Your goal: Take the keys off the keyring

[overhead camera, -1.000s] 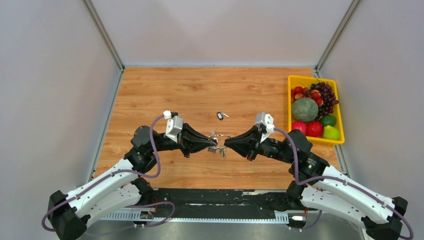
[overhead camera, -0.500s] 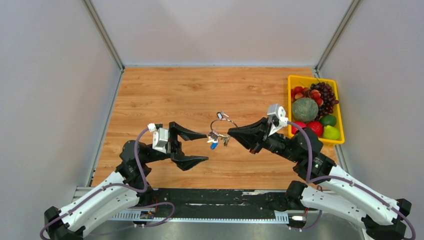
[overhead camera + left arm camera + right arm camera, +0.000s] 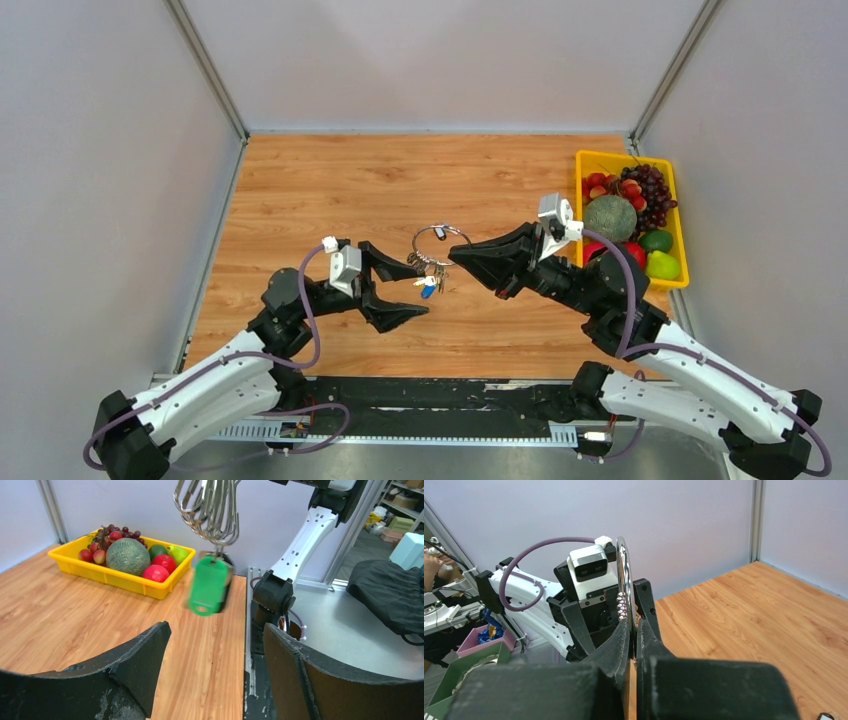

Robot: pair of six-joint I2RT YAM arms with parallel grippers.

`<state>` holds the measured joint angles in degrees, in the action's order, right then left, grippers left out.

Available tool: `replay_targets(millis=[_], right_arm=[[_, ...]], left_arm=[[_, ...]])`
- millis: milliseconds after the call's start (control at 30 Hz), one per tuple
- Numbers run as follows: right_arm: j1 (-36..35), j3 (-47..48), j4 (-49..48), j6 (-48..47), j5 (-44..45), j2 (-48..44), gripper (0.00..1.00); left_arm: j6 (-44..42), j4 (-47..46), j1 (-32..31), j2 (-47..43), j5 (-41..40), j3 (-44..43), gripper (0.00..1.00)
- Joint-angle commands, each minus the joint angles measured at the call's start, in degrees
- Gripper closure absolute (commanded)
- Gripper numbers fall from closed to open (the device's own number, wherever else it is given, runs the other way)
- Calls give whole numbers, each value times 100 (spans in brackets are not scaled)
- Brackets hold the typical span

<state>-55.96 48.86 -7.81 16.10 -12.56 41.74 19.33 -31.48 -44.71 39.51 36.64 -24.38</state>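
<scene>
My right gripper (image 3: 453, 257) is shut on the keyring (image 3: 441, 231), a thin silver loop held above the table. In the right wrist view the keyring (image 3: 623, 575) stands edge-on, pinched between the jaws of the right gripper (image 3: 634, 630). The keys (image 3: 428, 281) hang from it in a bunch, blue and green tags showing. My left gripper (image 3: 409, 291) is open just left of the bunch and touches nothing. From the left wrist, a blurred green tag (image 3: 207, 585) dangles under the small tag loops (image 3: 207, 507), beyond the wide-open left gripper (image 3: 215, 630).
A yellow tray (image 3: 583, 215) with a melon, grapes, apples and a pear sits at the table's right edge; the same yellow tray (image 3: 117, 577) shows from the left wrist. A small dark tag (image 3: 440, 235) lies on the wood under the ring.
The left gripper opened and let go of the key bunch, drew back, then came closer again. The right gripper carried the ring and keys up.
</scene>
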Motion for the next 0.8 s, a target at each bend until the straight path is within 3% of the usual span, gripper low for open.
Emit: replay_targets(millis=[0, 333, 500, 600, 667, 700, 767], right_arm=[[-11, 228, -580, 273, -288, 50, 100], [-11, 242, -760, 355, -472, 245, 100], [-12, 217, -765, 354, -492, 291, 100], [-16, 179, -766, 334, -462, 272, 100], [-12, 164, -766, 324, -435, 251, 100], [-11, 154, -765, 317, -424, 248, 100], [-11, 143, -766, 315, -407, 222, 100]], left_arm=[[26, -340, -18, 139, 195, -316, 23], [252, -751, -17, 467, 382, -367, 33], [272, -840, -21, 530, 483, -440, 52], [270, -874, -19, 556, 512, -459, 72], [272, -877, -23, 555, 502, -462, 79], [273, -873, -26, 548, 493, -458, 78], [259, -842, -29, 546, 469, -454, 63]])
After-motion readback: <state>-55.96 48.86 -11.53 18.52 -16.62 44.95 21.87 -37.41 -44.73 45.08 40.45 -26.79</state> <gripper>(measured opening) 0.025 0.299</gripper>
